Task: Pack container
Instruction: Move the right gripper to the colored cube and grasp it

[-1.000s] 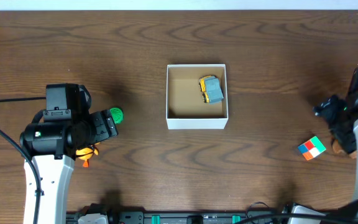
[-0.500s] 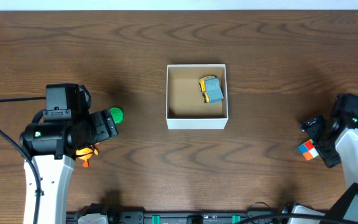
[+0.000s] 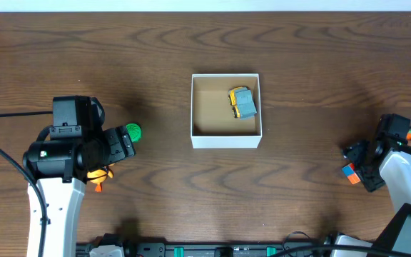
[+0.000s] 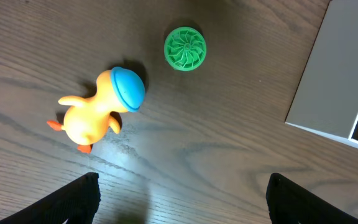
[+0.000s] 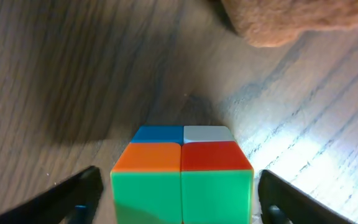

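Note:
The container (image 3: 226, 140), a white-walled box with a brown inside, sits mid-table and holds a grey and yellow toy (image 3: 242, 103). Its wall shows at the right of the left wrist view (image 4: 337, 81). My left gripper (image 4: 182, 199) is open and empty over the wood, near a yellow duck with a blue cap (image 4: 98, 109) and a green disc (image 4: 185, 48). My right gripper (image 5: 182, 199) is open around a colour cube (image 5: 182, 171), a finger on each side with small gaps. The cube shows at the right in the overhead view (image 3: 349, 172).
A tan fuzzy object (image 5: 297, 18) lies just beyond the cube in the right wrist view. In the overhead view the duck (image 3: 98, 175) and the green disc (image 3: 132, 131) lie by the left arm. The table's front edge runs close below both arms.
My right arm has come down and moved left onto the colour cube, its fingers now on both sides of it. The left arm has not moved.

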You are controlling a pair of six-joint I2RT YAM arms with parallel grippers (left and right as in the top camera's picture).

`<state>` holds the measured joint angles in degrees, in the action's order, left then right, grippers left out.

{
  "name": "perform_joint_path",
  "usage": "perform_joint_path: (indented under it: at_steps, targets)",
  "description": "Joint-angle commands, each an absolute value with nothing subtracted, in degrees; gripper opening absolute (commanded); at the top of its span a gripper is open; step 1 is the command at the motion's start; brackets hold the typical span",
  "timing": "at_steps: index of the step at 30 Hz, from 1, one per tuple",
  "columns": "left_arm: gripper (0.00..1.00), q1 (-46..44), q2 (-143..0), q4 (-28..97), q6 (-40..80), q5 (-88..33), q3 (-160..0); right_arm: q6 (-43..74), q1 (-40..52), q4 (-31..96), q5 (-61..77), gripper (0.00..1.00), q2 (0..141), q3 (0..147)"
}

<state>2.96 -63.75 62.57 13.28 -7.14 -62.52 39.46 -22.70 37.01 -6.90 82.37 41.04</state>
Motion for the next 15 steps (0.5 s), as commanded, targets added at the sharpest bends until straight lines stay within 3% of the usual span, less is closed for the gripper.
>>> perform_joint_path:
  at_steps: [1, 4, 12, 15]
  targets:
    - [0.86, 3.2, -63.7, 62.5, 12.8, -6.9, -63.5, 39.6, -23.1, 37.1, -7.0, 0.71, 82.7, 40.7]
    - [0.86, 3.2, -63.7, 62.5, 12.8, -6.9, -63.5, 39.6, -23.1, 37.3, -6.8, 0.62, 82.7, 40.7]
    - [0.86, 3.2, -63.7, 62.5, 12.8, -6.9, -63.5, 39.6, -22.9, 37.5, -6.0, 0.56, 82.7, 40.7]
    - [0.86, 3.2, -63.7, 62.5, 12.8, -6.9, -63.5, 39.6, -22.9, 37.7, -5.9, 0.48, 82.7, 40.7]
